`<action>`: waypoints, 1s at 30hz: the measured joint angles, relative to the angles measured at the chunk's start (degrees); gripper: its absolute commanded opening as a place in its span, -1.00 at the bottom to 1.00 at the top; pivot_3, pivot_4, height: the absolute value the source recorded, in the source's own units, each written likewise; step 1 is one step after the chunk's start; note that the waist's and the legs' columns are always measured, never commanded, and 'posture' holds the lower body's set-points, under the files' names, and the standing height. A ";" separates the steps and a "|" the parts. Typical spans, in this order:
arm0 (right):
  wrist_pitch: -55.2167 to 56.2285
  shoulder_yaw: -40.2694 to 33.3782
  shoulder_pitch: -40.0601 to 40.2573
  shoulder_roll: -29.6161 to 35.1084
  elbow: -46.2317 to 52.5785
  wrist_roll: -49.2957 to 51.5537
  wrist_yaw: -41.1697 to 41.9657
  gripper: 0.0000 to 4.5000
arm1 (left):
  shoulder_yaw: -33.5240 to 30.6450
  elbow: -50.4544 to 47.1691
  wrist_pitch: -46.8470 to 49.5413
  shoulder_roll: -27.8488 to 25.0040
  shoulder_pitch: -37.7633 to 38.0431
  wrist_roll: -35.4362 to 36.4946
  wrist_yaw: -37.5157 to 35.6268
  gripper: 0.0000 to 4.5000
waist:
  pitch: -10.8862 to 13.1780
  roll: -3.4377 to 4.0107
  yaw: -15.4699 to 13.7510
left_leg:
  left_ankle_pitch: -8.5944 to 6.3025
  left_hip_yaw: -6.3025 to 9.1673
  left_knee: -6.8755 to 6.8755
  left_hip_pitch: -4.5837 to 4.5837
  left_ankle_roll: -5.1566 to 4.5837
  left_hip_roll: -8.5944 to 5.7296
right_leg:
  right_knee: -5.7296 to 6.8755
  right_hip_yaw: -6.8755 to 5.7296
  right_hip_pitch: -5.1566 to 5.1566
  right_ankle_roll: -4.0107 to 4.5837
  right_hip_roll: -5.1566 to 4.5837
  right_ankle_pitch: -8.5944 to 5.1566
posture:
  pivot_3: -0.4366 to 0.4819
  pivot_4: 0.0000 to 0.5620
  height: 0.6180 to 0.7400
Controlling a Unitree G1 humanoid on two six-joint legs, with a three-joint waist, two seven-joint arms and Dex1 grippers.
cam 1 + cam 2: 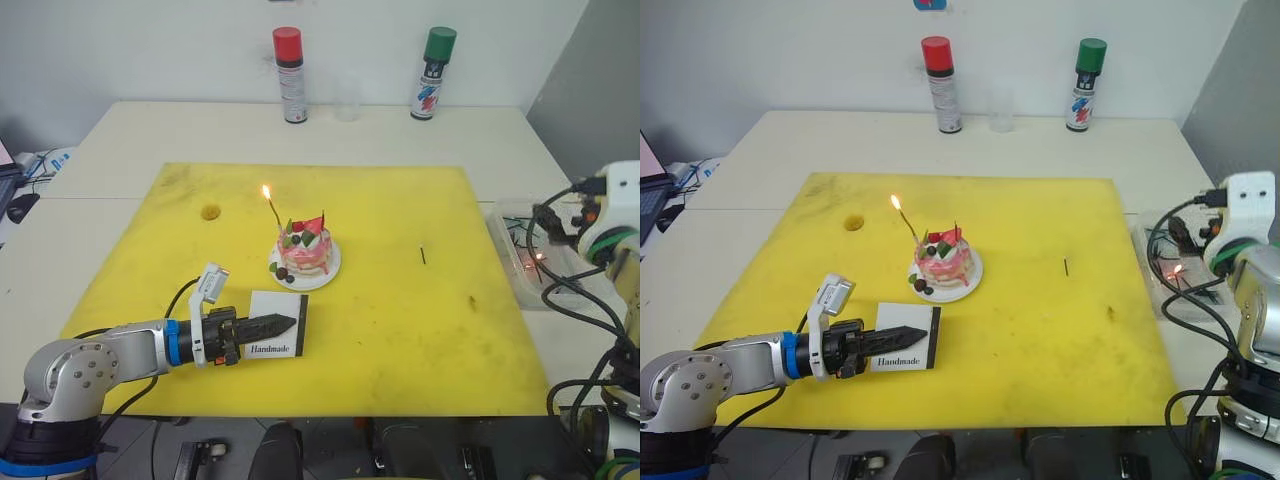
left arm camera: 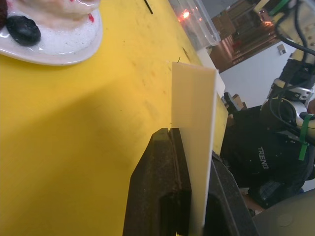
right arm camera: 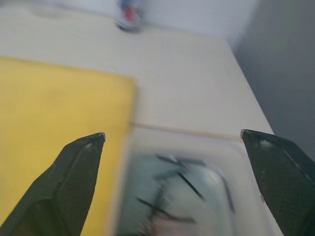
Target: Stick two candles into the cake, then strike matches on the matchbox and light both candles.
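Note:
The pink-and-white cake (image 1: pixel 305 252) sits on its small white plate (image 1: pixel 330 272) in the middle of the yellow mat. A thin candle (image 1: pixel 273 213) leans up from the cake's left side with a flame at its tip. A second thin stick (image 1: pixel 956 229) rises from the cake's top, unlit. My left gripper (image 1: pixel 281 324) is shut on the white "Handmade" matchbox (image 1: pixel 276 346), held on edge just in front of the cake. One black match (image 1: pixel 423 255) lies on the mat to the right. My right gripper (image 3: pixel 172 135) hangs open over a clear tray (image 1: pixel 505 235) holding several matches.
A small orange glow (image 1: pixel 538 258) shows inside the tray beside the mat's right edge. At the table's back stand a red-capped spray can (image 1: pixel 289 75), a green-capped one (image 1: pixel 433 73) and a clear cup (image 1: pixel 347 100). Cables run along the right arm.

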State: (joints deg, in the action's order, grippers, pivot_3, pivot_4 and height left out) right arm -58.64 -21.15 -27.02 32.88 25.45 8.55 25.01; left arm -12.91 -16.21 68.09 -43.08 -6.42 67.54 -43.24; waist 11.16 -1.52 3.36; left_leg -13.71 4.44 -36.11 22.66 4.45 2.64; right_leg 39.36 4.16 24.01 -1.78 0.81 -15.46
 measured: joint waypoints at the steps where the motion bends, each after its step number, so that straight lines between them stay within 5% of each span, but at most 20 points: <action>1: 0.91 1.48 0.91 -0.20 1.77 0.66 0.49 0.98 | 0.00 0.00 -0.01 -0.02 -0.03 -0.01 -0.08 -1.00 | 0.00 0.00 -0.05 | 0.00 0.01 0.00 0.03 0.00 0.00 | -0.03 -0.02 0.00 0.00 0.00 0.00 | -0.05 -0.47 1.00; 10: 8.91 15.45 16.75 -13.97 9.46 -0.77 -7.89 0.98 | -0.25 0.15 0.08 -0.88 -0.32 -0.28 -0.20 -1.00 | -0.01 -0.01 -0.24 | 0.02 0.02 -0.03 0.17 0.04 -0.01 | -0.25 -0.03 0.02 -0.12 -0.05 0.07 | -0.05 -0.47 1.00; 21: 15.48 21.54 19.56 -24.12 1.79 -5.11 -17.94 0.98 | -0.25 0.19 0.23 -1.80 -0.95 -0.37 -0.73 -1.00 | -0.02 -0.01 -0.12 | 0.03 0.02 0.00 0.15 0.05 0.04 | -0.25 -0.04 0.03 -0.08 -0.01 0.09 | -0.05 -0.47 1.00; 24: 14.89 22.40 19.36 -25.83 0.13 -5.17 -19.50 0.71 | -0.25 0.19 0.23 -1.82 -0.96 -0.37 -0.98 -1.00 | -0.01 -0.01 -0.12 | 0.03 0.02 0.01 0.14 0.05 0.04 | -0.25 -0.04 0.04 -0.07 -0.01 0.09 | -0.05 -0.47 1.00; 30: 12.75 22.01 17.63 -28.90 -0.55 -5.03 -21.86 -0.24 | -0.26 0.18 0.23 -1.82 -0.65 -0.37 -1.07 -1.00 | -0.03 -0.02 -0.11 | 0.03 0.03 0.00 0.12 0.05 0.04 | -0.25 -0.04 0.03 -0.08 0.00 0.10 | -0.05 -0.47 1.00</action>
State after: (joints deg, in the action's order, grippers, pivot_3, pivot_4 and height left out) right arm -45.89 0.86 -9.39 3.98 24.90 3.52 3.15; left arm -13.17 -16.03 68.32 -44.90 -7.07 67.18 -44.30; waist 11.13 -1.54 3.25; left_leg -13.68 4.47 -36.11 22.78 4.50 2.68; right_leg 39.11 4.12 24.04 -1.86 0.81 -15.36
